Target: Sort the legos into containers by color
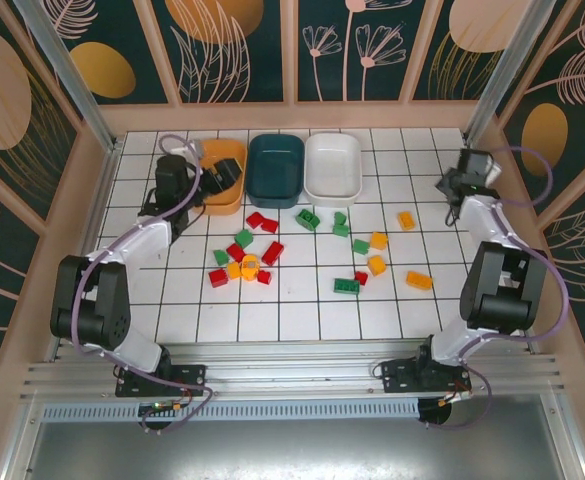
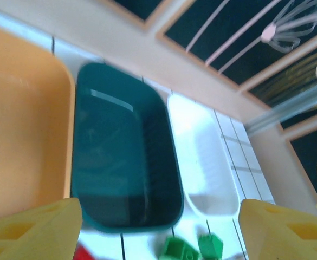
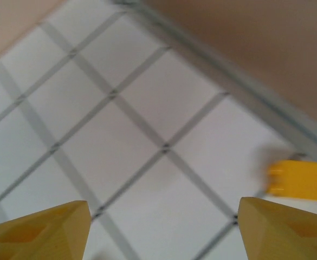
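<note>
Top external, legos [image 1: 272, 252] scattered on tiles [image 1: 412, 190], three containers [image 1: 276, 165] beyond them

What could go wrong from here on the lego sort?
1. Red, green and yellow legos lie packed together left of centre; a gripper closing there may catch two colours.
2. The orange tub, teal tub and white tub stand rim to rim, so a drop near a rim could land next door.
3. The left gripper hangs over the orange tub; the right gripper, bringing legos to the tubs, might cross that arm.
</note>
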`<move>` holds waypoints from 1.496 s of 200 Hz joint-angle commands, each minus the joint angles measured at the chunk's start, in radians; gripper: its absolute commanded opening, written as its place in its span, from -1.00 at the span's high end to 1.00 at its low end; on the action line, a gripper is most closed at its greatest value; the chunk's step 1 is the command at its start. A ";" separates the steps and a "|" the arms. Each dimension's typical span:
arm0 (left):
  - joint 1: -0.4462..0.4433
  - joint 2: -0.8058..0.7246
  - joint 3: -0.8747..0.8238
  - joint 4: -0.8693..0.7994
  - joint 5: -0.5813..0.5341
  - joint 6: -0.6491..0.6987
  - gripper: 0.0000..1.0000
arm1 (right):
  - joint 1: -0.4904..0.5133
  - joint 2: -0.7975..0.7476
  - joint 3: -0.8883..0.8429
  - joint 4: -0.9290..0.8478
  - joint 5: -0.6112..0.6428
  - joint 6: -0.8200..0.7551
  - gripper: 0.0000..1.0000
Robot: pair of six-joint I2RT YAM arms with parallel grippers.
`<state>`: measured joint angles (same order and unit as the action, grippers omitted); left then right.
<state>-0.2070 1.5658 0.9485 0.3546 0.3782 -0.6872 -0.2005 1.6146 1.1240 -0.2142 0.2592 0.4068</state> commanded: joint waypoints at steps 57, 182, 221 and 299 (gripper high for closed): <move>-0.064 -0.026 -0.044 0.065 0.083 -0.046 -0.59 | -0.183 0.065 -0.043 0.021 0.045 0.068 -0.64; -0.075 -0.035 -0.091 0.058 0.064 -0.066 -0.59 | -0.232 0.270 0.065 0.026 -0.106 -0.002 -0.46; -0.077 -0.032 -0.085 0.059 0.058 -0.071 -0.59 | -0.232 0.278 0.076 0.020 -0.129 -0.008 -0.42; -0.077 -0.023 -0.086 0.052 0.062 -0.064 -0.58 | -0.223 0.279 0.072 -0.012 -0.140 -0.017 -0.42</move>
<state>-0.2764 1.5547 0.8619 0.3927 0.4377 -0.7467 -0.4320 1.8862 1.1793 -0.1902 0.1280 0.4156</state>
